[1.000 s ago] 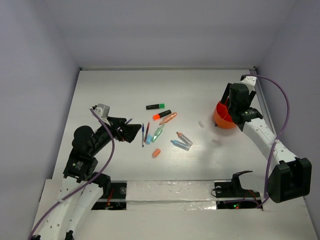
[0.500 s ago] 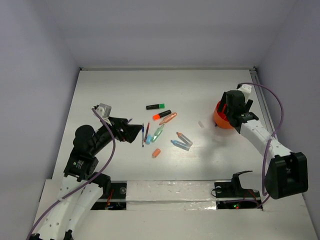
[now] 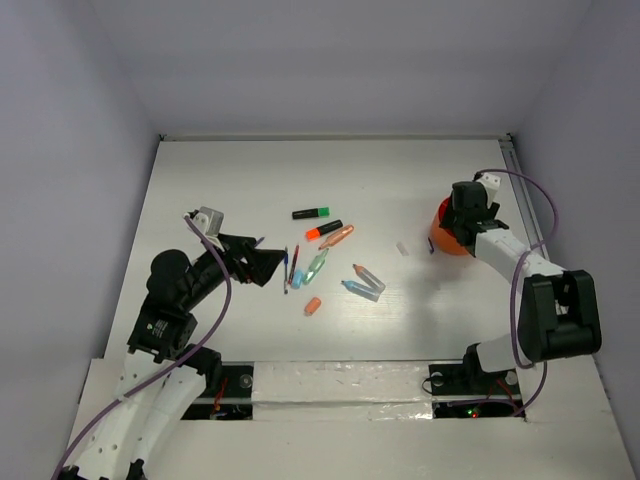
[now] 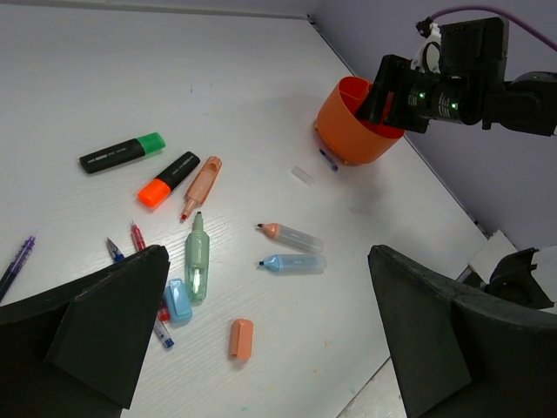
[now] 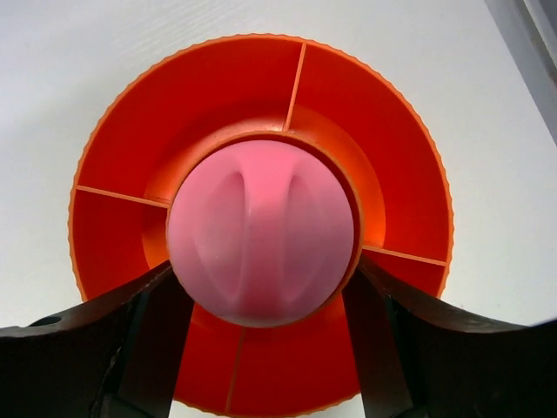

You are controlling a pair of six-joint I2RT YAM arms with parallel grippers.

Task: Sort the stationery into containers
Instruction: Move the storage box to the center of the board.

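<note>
The orange round holder (image 5: 113,157) with inner dividers fills the right wrist view; it also shows in the top view (image 3: 443,242) and the left wrist view (image 4: 344,131). My right gripper (image 5: 261,287) is directly over it, part open and empty above the pink round piece in its centre. The pens and markers lie mid-table: black marker with green cap (image 3: 311,212), black marker with orange cap (image 3: 323,229), orange highlighter (image 3: 338,237), green highlighter (image 3: 316,265), two clear highlighters (image 3: 365,283), thin red and blue pens (image 3: 290,266). My left gripper (image 3: 262,265) is open and empty just left of them.
A loose blue cap (image 4: 177,299) and an orange cap (image 4: 241,338) lie near the green highlighter. A small white bit (image 4: 302,175) lies left of the holder. A purple pen (image 4: 16,266) lies at the far left. Walls close the table at the back and sides.
My right gripper has come down and nearer over the holder, and its arm has folded in closer. The left arm and the pens have not moved.
</note>
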